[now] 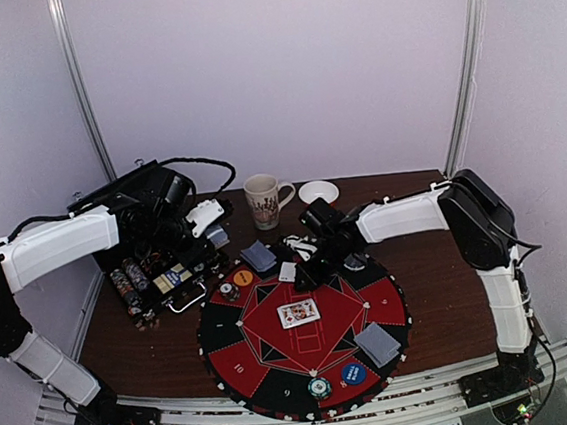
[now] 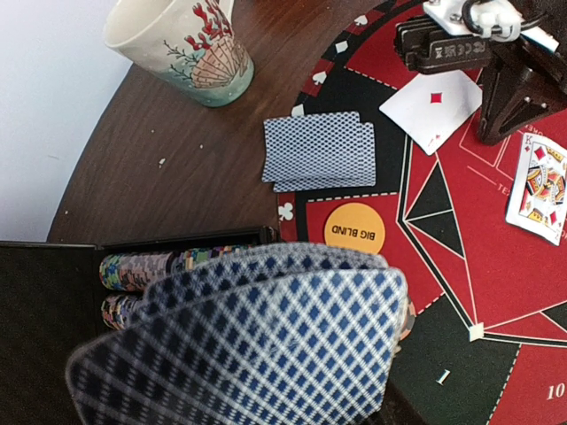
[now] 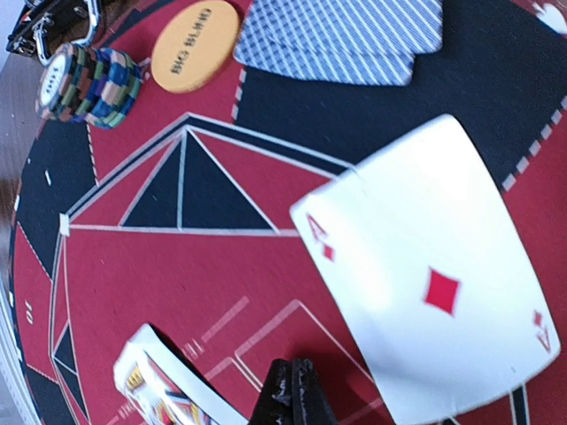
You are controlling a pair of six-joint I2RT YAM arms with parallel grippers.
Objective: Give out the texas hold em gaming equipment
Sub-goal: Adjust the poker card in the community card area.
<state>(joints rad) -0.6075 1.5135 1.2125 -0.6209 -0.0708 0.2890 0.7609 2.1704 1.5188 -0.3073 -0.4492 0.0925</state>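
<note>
Chips (image 2: 146,270) sit stacked in case (image 2: 49,336); L gripper (image 1: 213,229) clamps card fan (image 2: 248,345), R gripper (image 3: 291,390) fingers together.

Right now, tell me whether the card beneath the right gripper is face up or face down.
Face up: the ace of diamonds shows its white face and red pip in both wrist views.

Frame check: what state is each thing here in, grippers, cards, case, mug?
left gripper: shut on fanned cards, face down
right gripper: shut
ace of diamonds: face up
king of diamonds: face up
card pair by mug: face down
case: open
mug: upright
</note>
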